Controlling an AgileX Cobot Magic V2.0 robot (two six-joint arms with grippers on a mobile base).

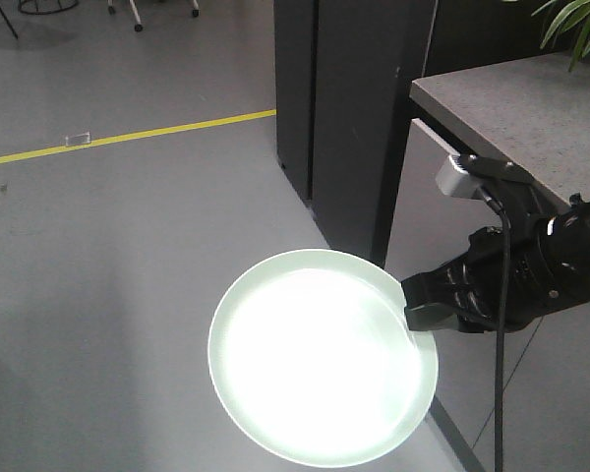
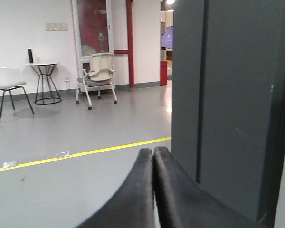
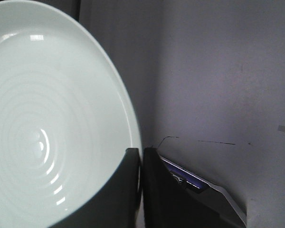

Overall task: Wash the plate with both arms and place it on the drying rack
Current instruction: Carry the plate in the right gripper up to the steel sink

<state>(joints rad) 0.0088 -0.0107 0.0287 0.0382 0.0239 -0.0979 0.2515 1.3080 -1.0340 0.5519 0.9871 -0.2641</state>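
Mint-green plate (image 1: 320,359) held in air above grey floor (image 1: 108,265), face toward front camera, below and left of tabletop (image 1: 531,108) corner. Grip: right claw (image 1: 415,307) clamped on plate's right rim; wrist view shows fingers (image 3: 126,190) pinching rim, one each side. Other arm: left claw (image 2: 153,183) clenched, fingertips touching, nothing between.

Grey floor (image 1: 128,246) and a tall dark cabinet (image 1: 344,118) around me

A yellow line (image 1: 128,136) crosses the floor and meets the cabinet; beside it stands a speckled grey bench (image 1: 531,108), plant leaves (image 1: 575,25) over its far end. Farther off I see a wheeled office chair (image 2: 99,76), a round wire-legged table (image 2: 43,80) carrying a dark cylinder (image 2: 30,55), a white chair (image 2: 7,85) and a red pipe (image 2: 130,42)
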